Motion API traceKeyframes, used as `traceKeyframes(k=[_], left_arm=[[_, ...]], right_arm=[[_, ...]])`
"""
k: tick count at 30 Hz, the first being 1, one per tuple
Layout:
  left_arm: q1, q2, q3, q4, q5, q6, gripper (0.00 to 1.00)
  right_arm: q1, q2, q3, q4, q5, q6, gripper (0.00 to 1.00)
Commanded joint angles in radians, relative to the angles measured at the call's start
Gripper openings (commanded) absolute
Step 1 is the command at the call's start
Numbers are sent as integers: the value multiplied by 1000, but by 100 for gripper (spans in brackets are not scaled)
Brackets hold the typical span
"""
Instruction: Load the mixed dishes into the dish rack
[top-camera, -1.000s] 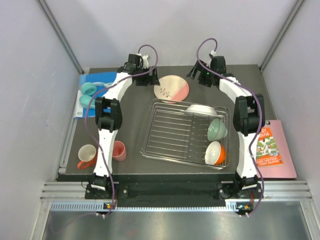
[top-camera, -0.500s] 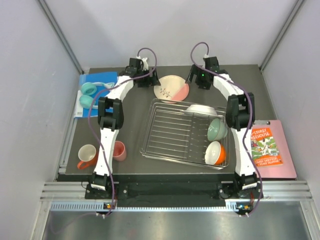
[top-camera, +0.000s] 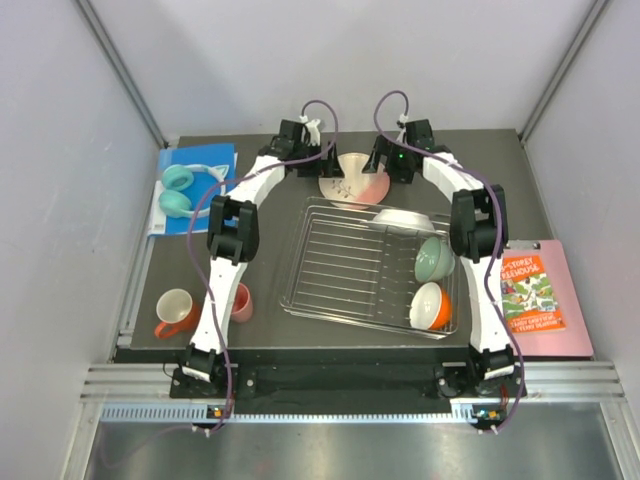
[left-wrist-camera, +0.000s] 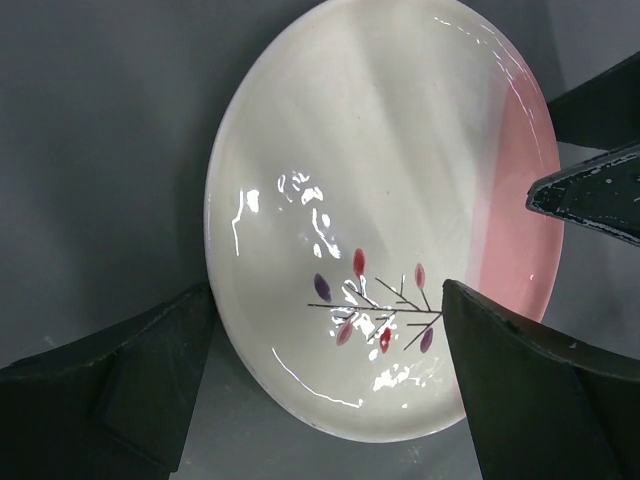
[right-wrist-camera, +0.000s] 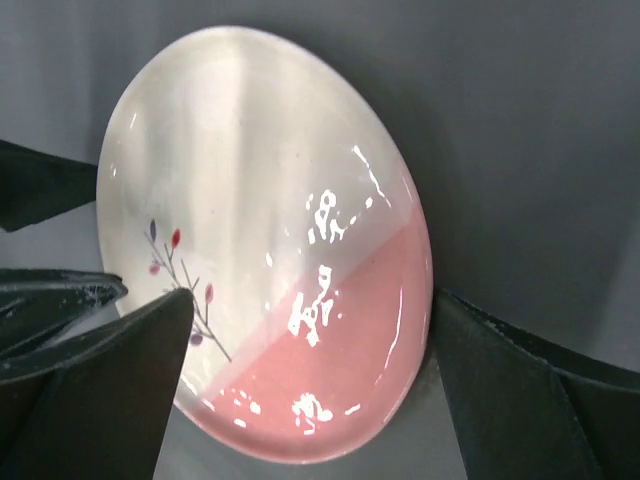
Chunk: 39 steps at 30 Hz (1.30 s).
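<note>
Likely slick, stiff and breakable, the plate (left-wrist-camera: 370, 190) wants a rim pinch; the left gripper (left-wrist-camera: 328, 296) and right gripper (right-wrist-camera: 310, 300) both gape over it.

Plate (top-camera: 352, 178) on table (top-camera: 510, 170), between your left gripper (top-camera: 326, 165) and right gripper (top-camera: 380, 166) | dish rack (top-camera: 340, 265) a little nearer you than both | in it, nearer you than your right gripper: second plate (top-camera: 403, 220), far bowl (top-camera: 433, 258), near bowl (top-camera: 430, 306) | cup (top-camera: 239, 300), mug (top-camera: 175, 308) much nearer you than your left.

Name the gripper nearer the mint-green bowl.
Right. At the pink-and-cream plate beyond the bowl, the right gripper is on the right side, the left gripper on the left.
</note>
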<state>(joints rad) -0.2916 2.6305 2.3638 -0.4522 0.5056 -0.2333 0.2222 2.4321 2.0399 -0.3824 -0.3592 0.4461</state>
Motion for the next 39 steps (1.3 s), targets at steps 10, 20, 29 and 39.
traceKeyframes(k=[10, 20, 29, 39], left_arm=[[-27, 51, 3, 13, 91, -29, 99], [-57, 77, 0, 46, 108, -57, 99], [-69, 91, -1, 84, 125, -106, 99], [-113, 94, 0, 138, 180, -172, 99]], right_arm=[[19, 48, -21, 46, -132, 46, 54], [16, -2, -104, 305, -377, 221, 50], [22, 24, -179, 646, -483, 488, 66], [43, 74, -164, 746, -497, 575, 58]])
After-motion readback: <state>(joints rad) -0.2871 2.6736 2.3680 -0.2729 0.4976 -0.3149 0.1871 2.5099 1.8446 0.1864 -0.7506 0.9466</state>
